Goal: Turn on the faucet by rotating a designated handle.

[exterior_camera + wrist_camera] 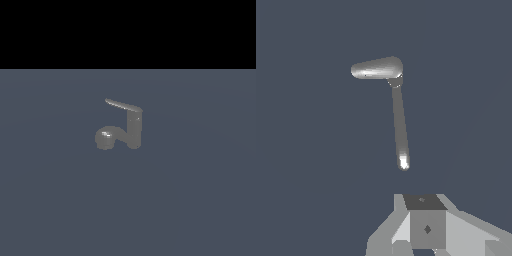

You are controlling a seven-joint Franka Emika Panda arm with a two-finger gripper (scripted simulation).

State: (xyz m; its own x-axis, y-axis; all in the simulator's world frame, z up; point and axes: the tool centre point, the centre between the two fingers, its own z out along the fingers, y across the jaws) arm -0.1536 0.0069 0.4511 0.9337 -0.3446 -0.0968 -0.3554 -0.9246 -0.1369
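Pincer [423,239] well away from dull-grey handle [400,127]

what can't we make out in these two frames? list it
- Gripper: the fingertips show in the lower part of the wrist view, but open or shut cannot be told; it does not appear in the exterior view at all.
- Faucet post: in the wrist view, seen from above, it sits hidden under the handle.
- Spout opening: faces away in both views.
- Handle pivot: too small and coarse in the exterior view.
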